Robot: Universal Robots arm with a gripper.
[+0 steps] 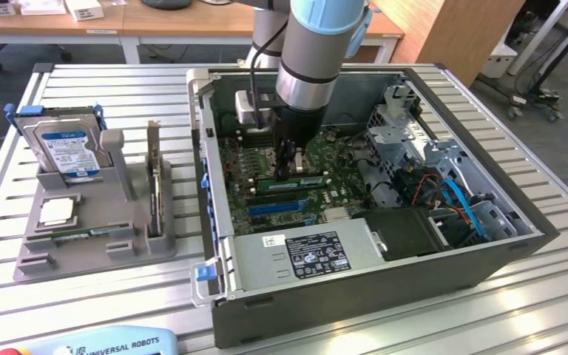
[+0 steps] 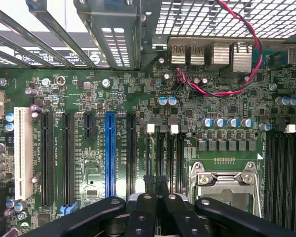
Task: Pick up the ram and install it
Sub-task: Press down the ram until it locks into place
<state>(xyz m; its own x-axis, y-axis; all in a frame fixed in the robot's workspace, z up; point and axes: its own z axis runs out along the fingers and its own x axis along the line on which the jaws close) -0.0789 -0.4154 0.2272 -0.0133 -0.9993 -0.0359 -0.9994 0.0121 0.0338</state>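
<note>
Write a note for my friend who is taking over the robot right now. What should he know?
Tool: shut, down inside the case, just over the slots on the board. I can see nothing between its fingers.
Ram: a thin green stick in a slot by the tool; another lying flat in the grey tray, on the exterior view's left, outside the case.
Done: a ram stick has been picked up and put in a slot by the tool.
Left: at most, the stick in the slot still needs pressing home.
</note>
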